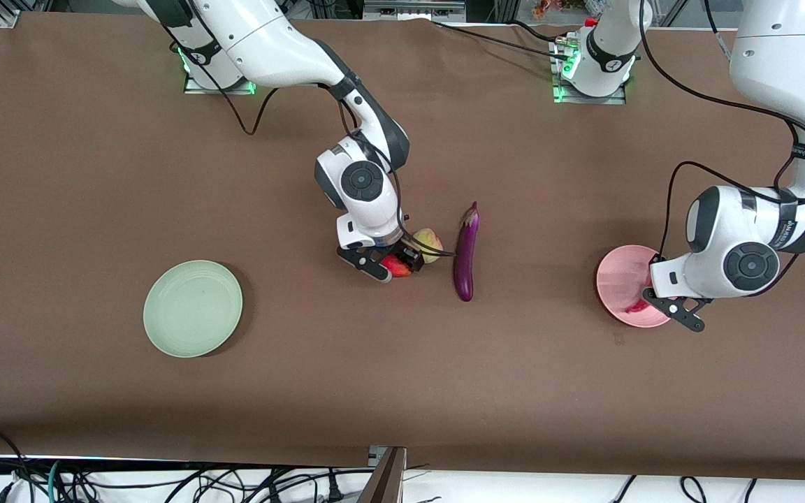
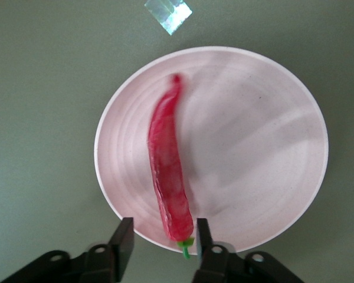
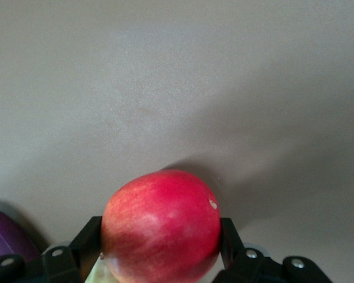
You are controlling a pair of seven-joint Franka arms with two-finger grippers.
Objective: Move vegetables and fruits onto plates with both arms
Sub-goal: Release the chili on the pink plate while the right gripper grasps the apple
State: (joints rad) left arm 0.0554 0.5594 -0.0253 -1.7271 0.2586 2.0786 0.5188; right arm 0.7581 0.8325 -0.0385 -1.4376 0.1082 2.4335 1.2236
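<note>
Gripped the red fruit (image 3: 162, 227) snugly in the right hand (image 1: 392, 264), down at the middle of the counter (image 1: 95, 175). Had the yellowish-green fruit (image 1: 430, 241) touching it at two o'clock and the eggplant (image 1: 466, 251) near at three. Hung the left hand (image 2: 163, 239) over the pink plate (image 2: 271, 147) at three o'clock, fingers apart, holding nothing, with the chili (image 2: 168, 165) lying on that plate. Saw nothing on the green plate (image 1: 193, 308) at eight o'clock. Could have bumped the round neighbour and sent it rolling on the lift. Could have caught the chili stem between the fingers on pulling away.

Brown table (image 1: 95, 175) – cables (image 1: 165, 482) along its near edge.
</note>
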